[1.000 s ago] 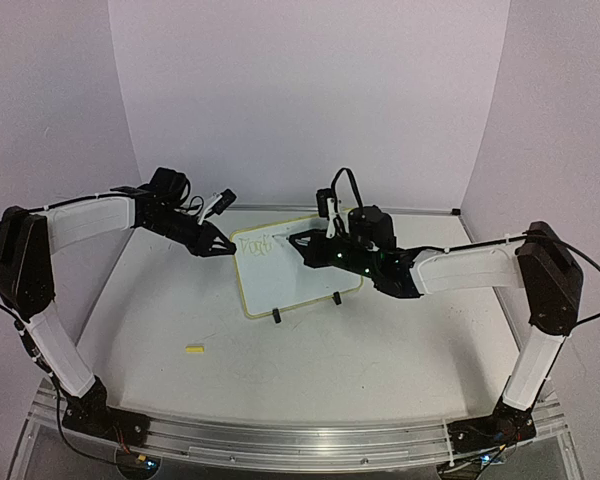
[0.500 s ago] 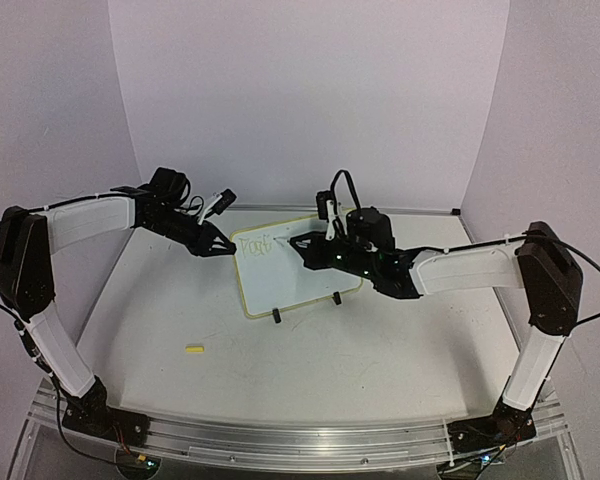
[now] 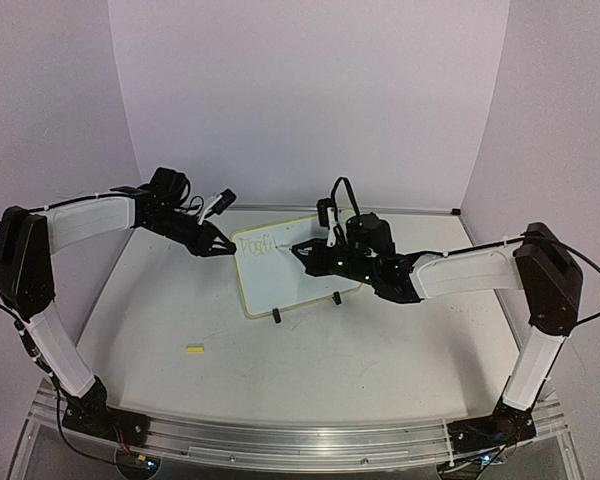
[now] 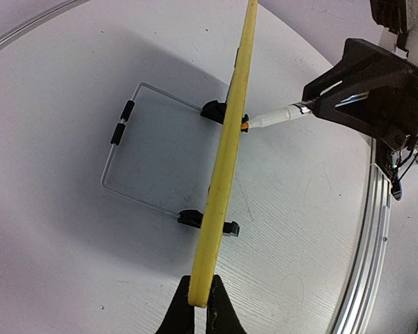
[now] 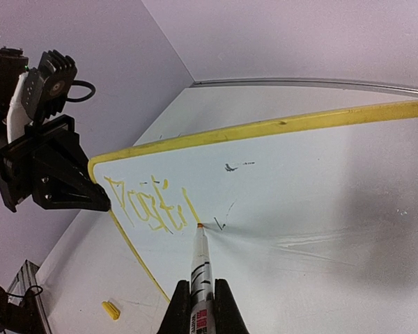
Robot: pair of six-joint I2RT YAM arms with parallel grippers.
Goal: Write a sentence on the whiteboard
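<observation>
Since the earlier frame, the right tool [image 5: 202, 306] has crept a little rightward and nearer with its wrist, and the marker [image 5: 200, 257] clamped in it now rests its orange tip on the whiteboard [image 3: 290, 275], just right of the last stroke of the sentence [image 5: 150, 202]. That yellowish writing runs left to right close under the board's far rim, starting near the left corner, and white face stretches on to its right. The whiteboard stands in the middle of the worktop [image 3: 310, 360], leaning back on a wire stand [image 4: 136, 146], black feet at its near edge, face toward the arms. The left tool [image 4: 200, 309] pinches the yellow rim at the board's left edge. The marker's long axis points far and left, from the right tool to the board. Open worktop lies nearer than the board; a small yellow cap [image 3: 194, 349] lies near-left, well apart.
</observation>
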